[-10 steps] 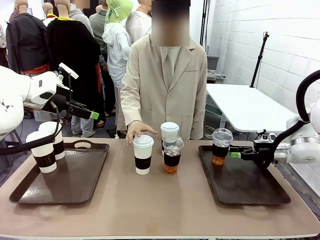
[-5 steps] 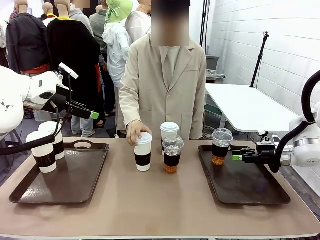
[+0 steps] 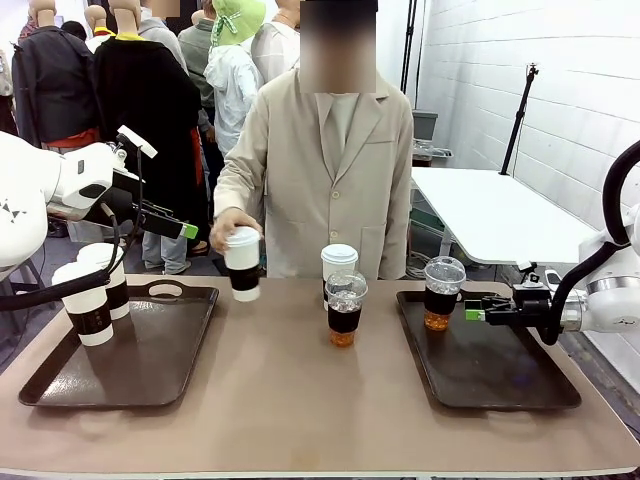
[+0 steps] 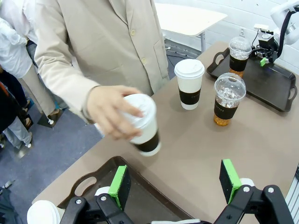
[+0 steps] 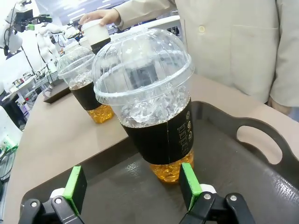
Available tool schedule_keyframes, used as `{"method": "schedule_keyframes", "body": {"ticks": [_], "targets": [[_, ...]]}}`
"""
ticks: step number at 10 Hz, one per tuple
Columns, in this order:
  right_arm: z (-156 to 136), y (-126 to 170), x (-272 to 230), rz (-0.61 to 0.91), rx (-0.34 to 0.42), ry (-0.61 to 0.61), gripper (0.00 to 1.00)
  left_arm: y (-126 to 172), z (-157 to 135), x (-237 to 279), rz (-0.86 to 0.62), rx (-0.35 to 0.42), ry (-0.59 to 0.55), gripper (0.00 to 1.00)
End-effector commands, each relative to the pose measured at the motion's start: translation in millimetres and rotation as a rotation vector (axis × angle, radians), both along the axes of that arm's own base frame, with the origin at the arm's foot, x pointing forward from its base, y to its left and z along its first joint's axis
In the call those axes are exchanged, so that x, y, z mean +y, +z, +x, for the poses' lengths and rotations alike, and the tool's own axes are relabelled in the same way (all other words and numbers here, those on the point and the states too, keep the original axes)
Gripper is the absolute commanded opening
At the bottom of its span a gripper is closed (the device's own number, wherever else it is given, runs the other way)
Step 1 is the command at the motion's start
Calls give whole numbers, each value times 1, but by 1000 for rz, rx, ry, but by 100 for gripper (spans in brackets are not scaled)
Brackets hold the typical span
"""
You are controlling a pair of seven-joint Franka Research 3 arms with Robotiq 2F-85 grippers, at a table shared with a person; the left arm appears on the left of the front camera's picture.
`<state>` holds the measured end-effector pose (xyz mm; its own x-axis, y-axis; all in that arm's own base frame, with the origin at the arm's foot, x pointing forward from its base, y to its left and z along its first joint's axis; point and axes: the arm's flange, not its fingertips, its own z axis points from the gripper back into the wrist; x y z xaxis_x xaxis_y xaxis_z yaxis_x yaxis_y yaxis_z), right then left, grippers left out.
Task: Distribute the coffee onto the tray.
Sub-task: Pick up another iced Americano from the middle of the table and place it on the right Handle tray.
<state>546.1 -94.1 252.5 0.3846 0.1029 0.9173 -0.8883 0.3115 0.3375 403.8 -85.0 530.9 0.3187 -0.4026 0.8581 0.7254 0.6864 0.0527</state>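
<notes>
The person's hand [image 3: 232, 220] holds one white lidded cup with a brown sleeve [image 3: 243, 263] [image 4: 144, 125] in the air, between the table's middle and the left tray [image 3: 150, 370]. Two more white cups [image 3: 88, 302] stand on that tray's far left. A fourth white cup [image 3: 339, 262] and an iced drink [image 3: 345, 308] stand mid-table. The other iced drink [image 3: 443, 292] [image 5: 152, 112] stands on the right tray [image 3: 500, 370]. My right gripper [image 3: 474, 313] [image 5: 133, 187] is open just to the right of it, apart from it. My left gripper [image 3: 186, 230] [image 4: 174, 183] hangs open above the left tray.
The left tray's near and right parts are bare, as is most of the right tray. A white side table [image 3: 490, 215] stands behind at the right. People stand behind the person at the far left.
The person grasped the white cup standing mid-table, lifted it and carried it left toward my left gripper. My right gripper drew back slightly from the iced drink.
</notes>
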Motion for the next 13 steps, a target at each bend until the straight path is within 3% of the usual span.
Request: {"method": "schedule_keyframes", "body": {"ticks": [1, 4, 8, 13], "targets": [[0, 0, 0, 0, 0, 0, 100, 0, -1, 0, 1, 13, 2, 100], [-23, 2, 22, -13, 20, 14, 100, 0, -1, 0, 1, 13, 2, 100], [-56, 6, 56, -47, -25, 75, 100, 0, -1, 0, 1, 13, 2, 100], [-54, 9, 88, -126, -87, 145, 100, 0, -1, 0, 1, 13, 2, 100]]}}
